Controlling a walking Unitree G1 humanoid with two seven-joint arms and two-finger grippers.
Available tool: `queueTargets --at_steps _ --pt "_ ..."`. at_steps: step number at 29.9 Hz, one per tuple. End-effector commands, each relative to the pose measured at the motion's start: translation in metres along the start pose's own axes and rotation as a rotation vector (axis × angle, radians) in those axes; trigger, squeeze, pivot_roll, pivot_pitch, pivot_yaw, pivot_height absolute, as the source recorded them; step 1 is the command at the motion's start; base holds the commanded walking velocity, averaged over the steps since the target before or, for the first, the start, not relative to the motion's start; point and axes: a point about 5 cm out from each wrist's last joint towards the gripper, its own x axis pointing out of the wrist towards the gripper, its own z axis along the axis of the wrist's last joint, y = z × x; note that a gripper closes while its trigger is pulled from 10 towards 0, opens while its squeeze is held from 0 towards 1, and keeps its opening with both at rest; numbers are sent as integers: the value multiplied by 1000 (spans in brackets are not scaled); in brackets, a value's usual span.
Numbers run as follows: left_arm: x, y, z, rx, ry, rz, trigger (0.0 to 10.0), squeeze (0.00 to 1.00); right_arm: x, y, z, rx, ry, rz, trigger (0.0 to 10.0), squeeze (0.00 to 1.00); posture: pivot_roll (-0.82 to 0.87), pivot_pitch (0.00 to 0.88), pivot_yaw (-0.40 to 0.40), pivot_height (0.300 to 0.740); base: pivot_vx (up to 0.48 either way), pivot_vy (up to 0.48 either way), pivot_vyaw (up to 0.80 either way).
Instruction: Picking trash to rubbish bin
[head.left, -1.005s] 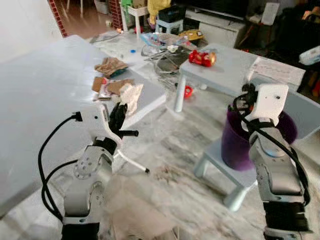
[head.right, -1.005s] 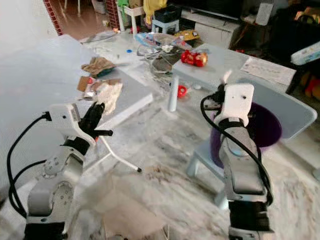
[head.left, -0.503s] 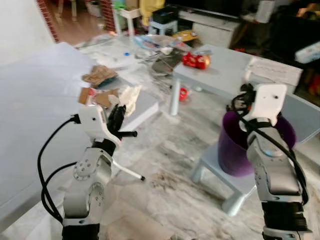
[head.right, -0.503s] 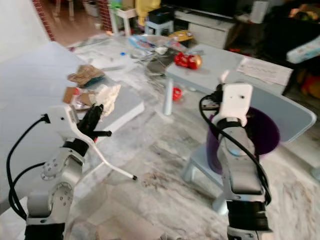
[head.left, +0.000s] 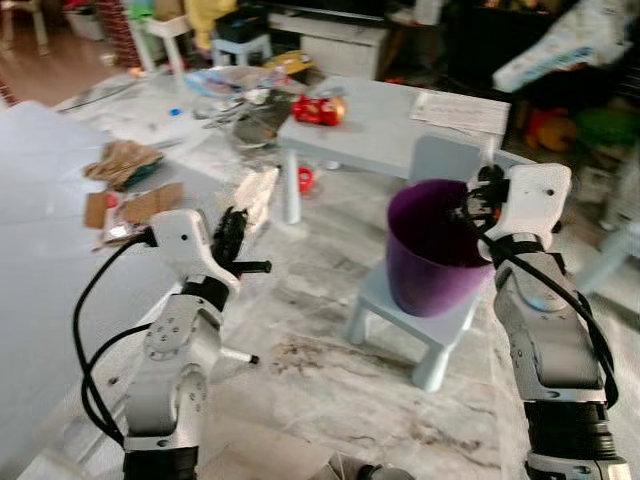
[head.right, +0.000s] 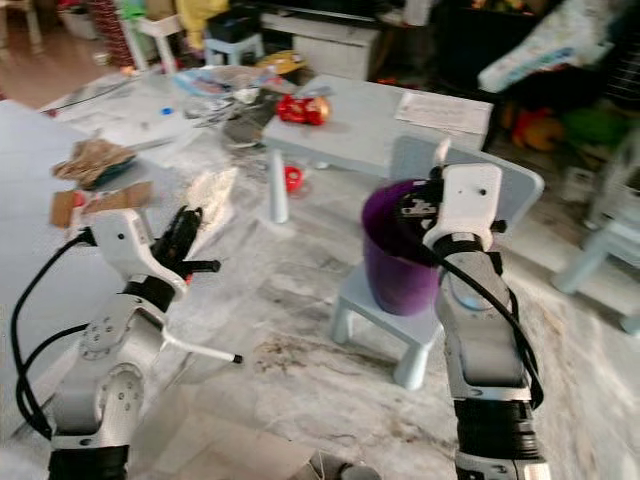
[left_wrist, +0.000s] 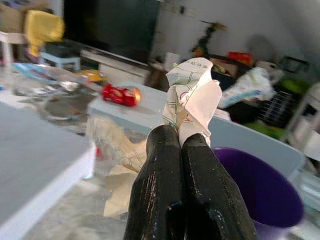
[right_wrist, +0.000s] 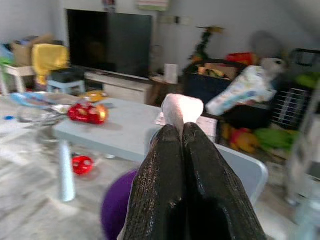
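Both grippers loaded w/ trash, purple bin ahead

Our left gripper (left_wrist: 181, 140), mid-left of frame, has its 2 fingers pinched on a crumpled printed paper (left_wrist: 192, 95). Our right gripper (right_wrist: 182, 131) is up at center-right, just beside the rim of the purple bin (head.left: 432, 245), fingers closed on a small white scrap (right_wrist: 182, 107). Bin sits on a light blue stool (head.left: 415, 322); more trash (head.left: 125, 185) lies on the grey table (head.left: 40, 260) at left.
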Motion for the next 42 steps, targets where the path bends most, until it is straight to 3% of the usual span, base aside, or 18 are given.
queueTargets --at_steps 1,9,27,36,42 --pt "0 3 2 10 1 11 10000 0 0 1 3 1 -8 1 10000 0 -72 106 18 740 0 0 -788" --pt "0 4 1 23 4 8 10000 0 0 2 3 0 -12 2 10000 0 -71 102 21 740 0 0 -788" --pt "0 2 0 41 15 -8 10000 0 -1 2 4 -1 -17 3 10000 0 -71 103 27 740 438 0 0" --pt "-1 1 -2 36 26 -4 10000 0 0 2 2 2 -7 2 10000 0 -71 107 24 740 454 0 -790" --pt "-1 1 -4 9 35 12 10000 0 0 3 3 0 -10 2 10000 0 -71 107 23 740 84 0 -746"
